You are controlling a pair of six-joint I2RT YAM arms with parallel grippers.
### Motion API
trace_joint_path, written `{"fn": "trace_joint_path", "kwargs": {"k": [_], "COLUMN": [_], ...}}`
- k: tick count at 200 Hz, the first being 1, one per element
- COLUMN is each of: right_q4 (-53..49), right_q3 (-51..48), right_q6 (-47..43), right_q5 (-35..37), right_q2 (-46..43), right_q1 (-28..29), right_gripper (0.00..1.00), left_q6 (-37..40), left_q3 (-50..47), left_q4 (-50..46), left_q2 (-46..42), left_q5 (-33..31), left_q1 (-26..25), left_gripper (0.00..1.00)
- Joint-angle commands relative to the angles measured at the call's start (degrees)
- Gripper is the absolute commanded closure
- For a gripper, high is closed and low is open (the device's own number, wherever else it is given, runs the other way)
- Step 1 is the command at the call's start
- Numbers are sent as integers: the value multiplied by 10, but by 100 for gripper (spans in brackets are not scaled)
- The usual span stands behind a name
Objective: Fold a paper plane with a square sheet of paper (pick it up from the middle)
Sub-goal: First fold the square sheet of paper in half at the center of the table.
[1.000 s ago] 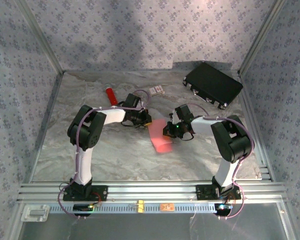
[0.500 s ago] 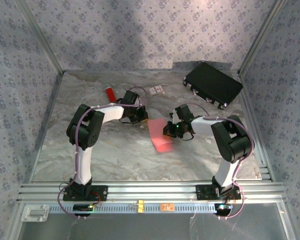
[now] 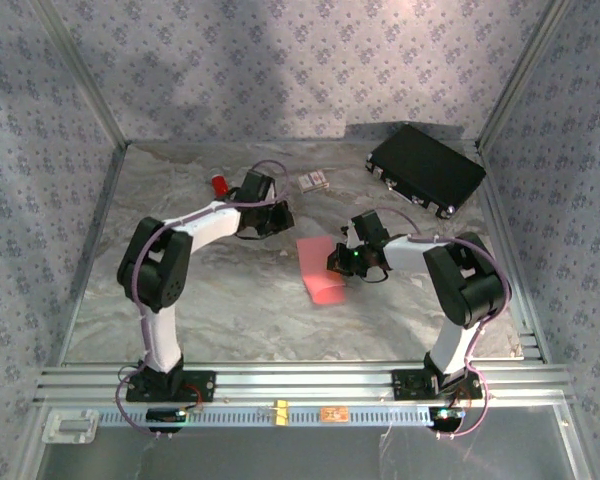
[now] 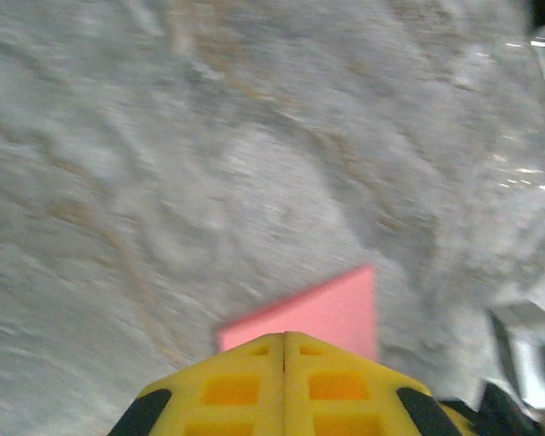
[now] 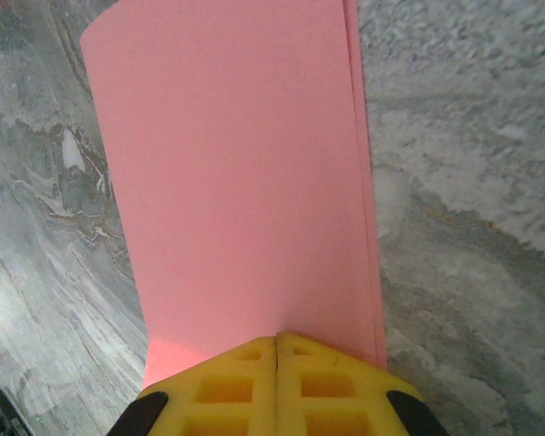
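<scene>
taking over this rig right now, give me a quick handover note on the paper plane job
Left end effector: shut, holding nothing, beside the sheet and apart from it.
Right end effector: shut, pressing on the sheet of paper at its right edge.
Sheet: mid-table, between the two arms.
Done: it looks folded over once, with two layers showing along one edge.
Left: no nose or wings yet, so the pointed plane folds all remain.

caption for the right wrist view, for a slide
Right gripper pressing on the folded pink sheet over the marble table.
</scene>
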Motion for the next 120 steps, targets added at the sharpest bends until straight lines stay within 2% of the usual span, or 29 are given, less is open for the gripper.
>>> {"fn": "trace_joint_path", "kwargs": {"k": [1,25,51,91,120], "right_q4": [-53,-56,-57,-59,-64], "right_q3": [-20,-21,-25,-26,-25], "right_q6": [12,12,12,10,6], "right_q5": [57,57,59,59,61], "right_q2": [5,5,3,4,8], "right_q1": [1,1,1,1,1], "right_gripper": [100,100,100,100,100], "left_q6": [-32,-75,-105,-138,-138], "left_q3": [-36,-76,-114,-161,-167], "left_q4": [13,51,91,162,163], "left_q2": [-31,-36,-39,-25,-13], "left_q5": [50,92,110,140,148], "left_q1": [-36,-67,-89,-93,-93], "left_gripper": [94,95,95,95,95]}}
